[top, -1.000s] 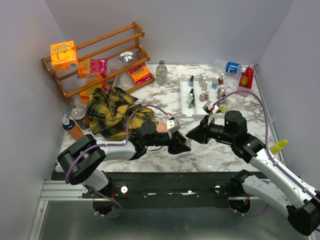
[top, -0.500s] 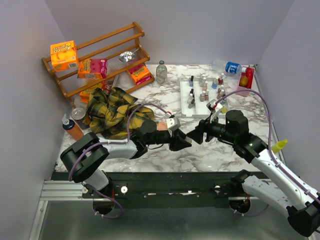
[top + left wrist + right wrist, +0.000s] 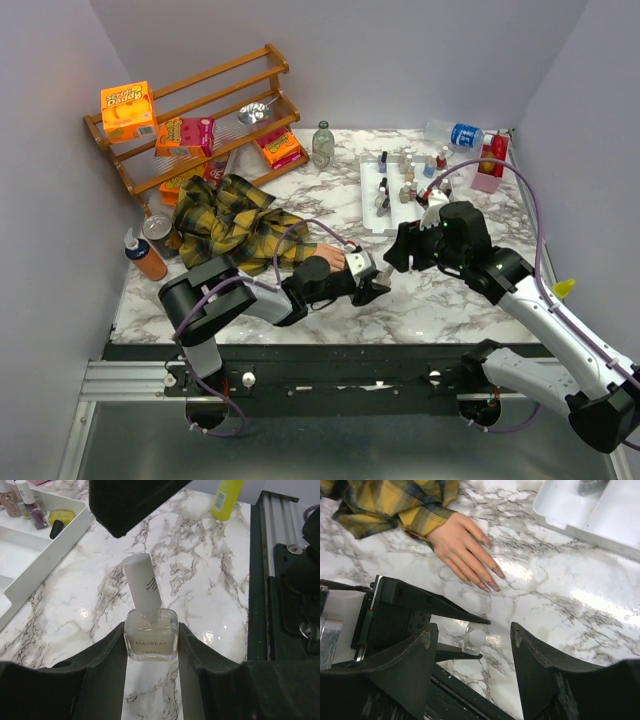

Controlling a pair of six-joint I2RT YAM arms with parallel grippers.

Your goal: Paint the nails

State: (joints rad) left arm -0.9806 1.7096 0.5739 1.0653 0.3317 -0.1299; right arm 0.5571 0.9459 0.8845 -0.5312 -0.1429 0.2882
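A small clear nail-polish bottle (image 3: pixel 150 632) with a white cap is held upright above the marble, and my left gripper (image 3: pixel 151 642) is shut on its glass body. The same bottle (image 3: pixel 475 639) shows in the right wrist view, below and between the fingers of my open right gripper (image 3: pixel 473 629), which hovers above the cap without touching it. Just beyond lies the peach mannequin hand (image 3: pixel 457 542), palm down, its nails (image 3: pixel 490 580) long and pinkish. It comes out of a yellow-and-black plaid sleeve (image 3: pixel 230 225). From above, my left gripper (image 3: pixel 373 283) sits right of the hand (image 3: pixel 325 262), and my right gripper (image 3: pixel 402 250) is beside it.
A white tray (image 3: pixel 372 222) of several polish bottles stands behind the grippers. A wooden rack (image 3: pixel 200 95) with snack boxes is at the back left, an orange bottle (image 3: pixel 147 258) and a can at the left edge. A yellow bottle (image 3: pixel 226 497) stands by the front right rail.
My right gripper has opened and shifted a little sideways, staying close to the bottle. My left gripper still holds the bottle and has shifted slightly right, uncovering the mannequin hand.
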